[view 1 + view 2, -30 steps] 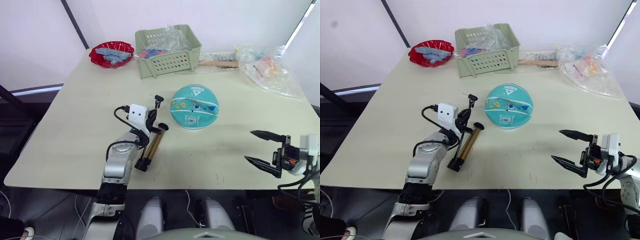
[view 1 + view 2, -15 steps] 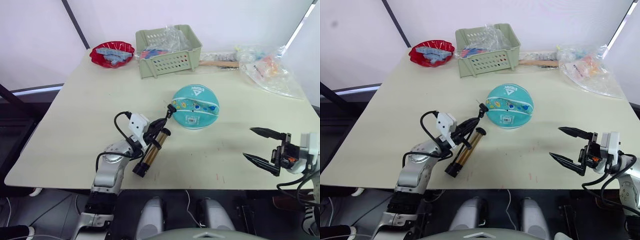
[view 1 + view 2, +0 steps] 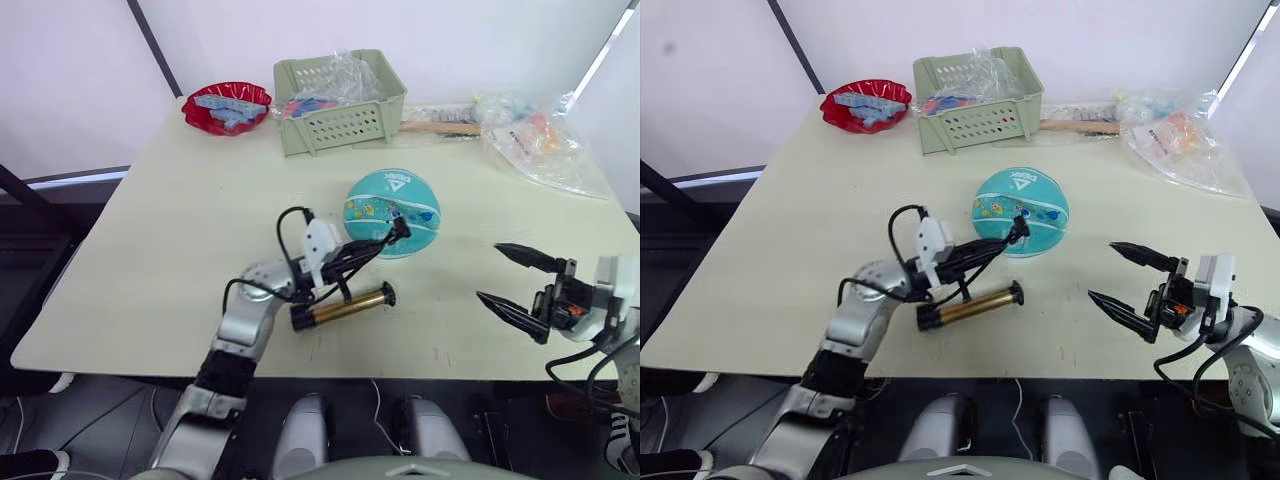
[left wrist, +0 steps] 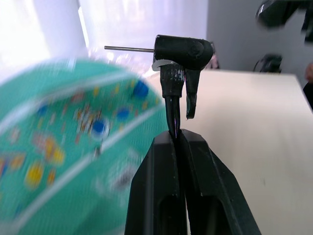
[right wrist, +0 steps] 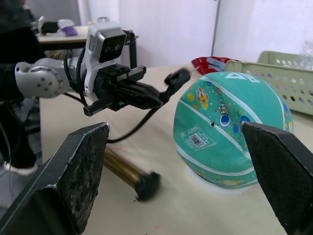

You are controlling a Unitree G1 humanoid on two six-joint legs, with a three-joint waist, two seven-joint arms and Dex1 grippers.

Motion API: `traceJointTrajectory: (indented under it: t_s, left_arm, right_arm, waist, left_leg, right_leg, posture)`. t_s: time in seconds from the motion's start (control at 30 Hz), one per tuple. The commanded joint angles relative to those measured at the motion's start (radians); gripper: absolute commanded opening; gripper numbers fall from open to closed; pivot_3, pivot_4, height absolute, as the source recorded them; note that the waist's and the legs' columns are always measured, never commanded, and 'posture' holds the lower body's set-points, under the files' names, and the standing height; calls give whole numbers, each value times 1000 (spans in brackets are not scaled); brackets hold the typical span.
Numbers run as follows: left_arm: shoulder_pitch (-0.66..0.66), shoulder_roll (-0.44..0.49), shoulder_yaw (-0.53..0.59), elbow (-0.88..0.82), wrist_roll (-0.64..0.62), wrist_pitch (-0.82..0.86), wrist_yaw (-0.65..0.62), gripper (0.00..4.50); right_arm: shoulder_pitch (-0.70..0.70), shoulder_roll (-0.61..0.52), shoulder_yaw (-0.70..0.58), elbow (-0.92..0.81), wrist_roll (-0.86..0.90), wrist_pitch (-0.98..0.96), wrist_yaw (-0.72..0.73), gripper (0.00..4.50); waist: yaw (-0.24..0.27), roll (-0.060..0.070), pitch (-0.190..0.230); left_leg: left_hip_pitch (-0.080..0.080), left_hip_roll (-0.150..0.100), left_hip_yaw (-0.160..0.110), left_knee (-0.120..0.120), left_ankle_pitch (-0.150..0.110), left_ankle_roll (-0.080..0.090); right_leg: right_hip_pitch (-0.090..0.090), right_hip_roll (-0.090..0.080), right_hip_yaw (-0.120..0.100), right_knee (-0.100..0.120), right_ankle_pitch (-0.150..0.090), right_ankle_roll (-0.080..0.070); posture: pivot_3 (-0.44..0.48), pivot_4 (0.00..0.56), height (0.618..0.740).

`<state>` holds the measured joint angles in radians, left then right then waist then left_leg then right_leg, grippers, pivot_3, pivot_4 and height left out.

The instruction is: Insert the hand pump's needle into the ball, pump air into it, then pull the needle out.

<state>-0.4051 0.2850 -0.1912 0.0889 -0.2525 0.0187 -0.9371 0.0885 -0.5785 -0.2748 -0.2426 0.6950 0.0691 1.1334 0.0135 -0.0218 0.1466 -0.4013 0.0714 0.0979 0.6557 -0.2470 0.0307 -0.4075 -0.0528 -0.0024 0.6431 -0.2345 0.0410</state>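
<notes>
The left hand [image 3: 985, 254] had its two black fingers pressed together on the thin black rubber hose [image 4: 174, 115] just behind the small black angled fitting [image 4: 184, 50], from which one thin metal needle [image 4: 129, 48] stuck out straight. The needle's tip lay just beside the one teal-turquoise mini basketball [image 3: 393, 212], a pebbled sphere with white seam lines, small cartoon prints, a white logo and a barcode sticker; whether the tip touched the skin could not be told. The ball sat on the pale, smooth counter [image 3: 170, 220], to the left of where the left fingertips pointed.

The one hand pump [image 3: 342, 307], a slim shiny bronze-brown metal cylinder with black end caps, lay flat on the counter just beneath and nearer the robot than the left hand.

The right hand [image 3: 512, 281] hovered with its two pointed black fingers spread wide, grasping nothing, the ball well apart from it toward the left hand.

Far beyond both hands stood one pale green slotted plastic basket [image 3: 339, 98], one glossy red scalloped dish [image 3: 226, 106] and one crinkled clear plastic bag [image 3: 540, 139].
</notes>
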Motion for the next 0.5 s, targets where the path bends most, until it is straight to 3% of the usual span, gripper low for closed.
traceJointTrajectory:
  t_s: [0.03, 0.33, 0.4, 0.5]
  left_arm:
    - [-17, -19, -27, 18, 5, -39, -28, 71]
    - [-74, -105, -72, 118, 48, -81, -21, 71]
    - [-86, -127, -76, 138, 62, -77, 2, 71]
    - [-80, -147, -94, 126, 73, -68, 6, 71]
  right_arm:
    - [17, 29, -9, -96, 16, 53, -127, 4500]
    - [45, 77, 26, -291, 108, 349, -482, 4500]
    - [25, 91, 14, -320, 192, 454, -616, 4500]
    - [16, 92, 7, -353, 262, 532, -700, 4500]
  waist:
    - [-3, 0, 0]
    - [0, 0, 0]
    - [-1, 0, 0]
    - [-1, 0, 0]
  left_leg:
    - [0, 0, 0, 0, 0, 0]
    - [-1, 0, -1, 0, 0, 0]
    - [-1, 0, -1, 1, 0, 0]
    - [-1, 0, -2, 1, 0, 0]
  right_leg:
    - [0, 0, 0, 0, 0, 0]
    - [-1, 1, 0, 0, 0, 0]
    - [-1, 1, 0, 0, 0, 0]
    - [-1, 1, 0, 0, 0, 0]
  posture:
    - [0, 150, 738]
    - [0, 150, 738]
    - [0, 150, 738]
    - [0, 150, 738]
